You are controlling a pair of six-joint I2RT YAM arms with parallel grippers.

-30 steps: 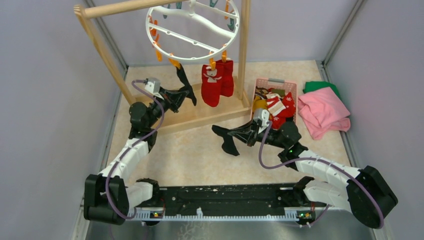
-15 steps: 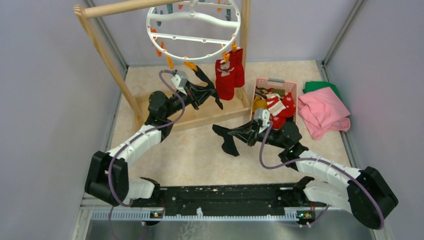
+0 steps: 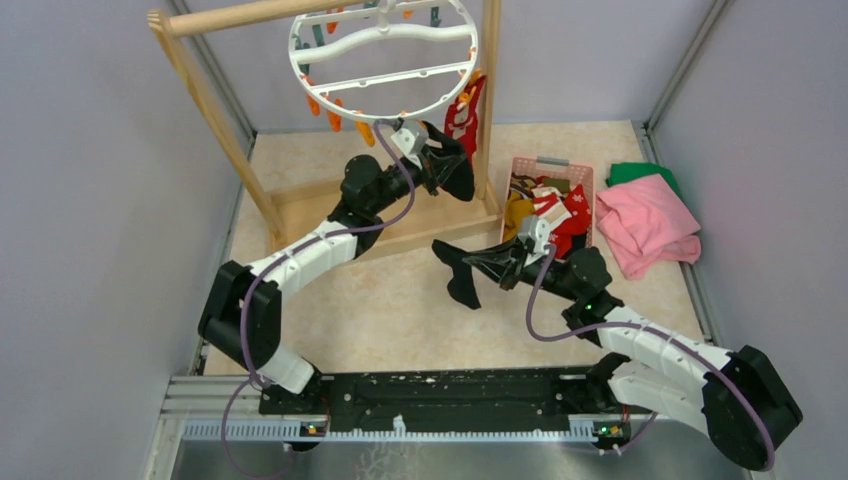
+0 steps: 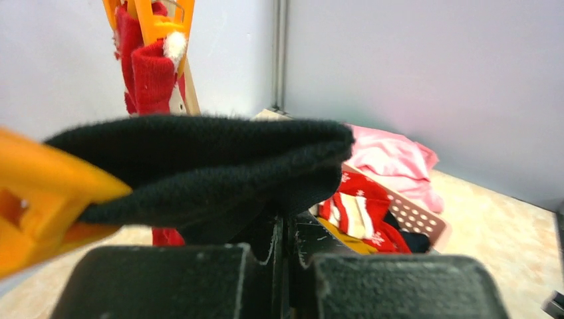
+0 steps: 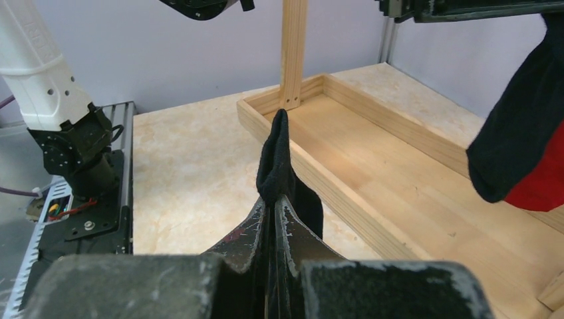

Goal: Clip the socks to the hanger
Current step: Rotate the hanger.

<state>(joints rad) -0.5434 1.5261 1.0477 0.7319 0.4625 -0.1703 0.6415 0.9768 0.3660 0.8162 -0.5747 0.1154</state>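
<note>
Beige table [image 3: 380, 300]; left claw [image 4: 282, 229] clamps black sock [image 4: 199, 156], right claw [image 5: 274, 209] second sock [image 5: 275, 156]; left-wrist view alone shows orange clip [image 4: 40, 199] touching.

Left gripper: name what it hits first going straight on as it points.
Probably the grey wall on the right, beyond the basket; depth is unclear.

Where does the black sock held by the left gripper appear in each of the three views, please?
Top external: the black sock is upper centre, inside the wooden rack.
Left wrist: across the left and middle.
Right wrist: hanging at the right edge.
Shared landmark: the clipped red socks right beside it.
</note>
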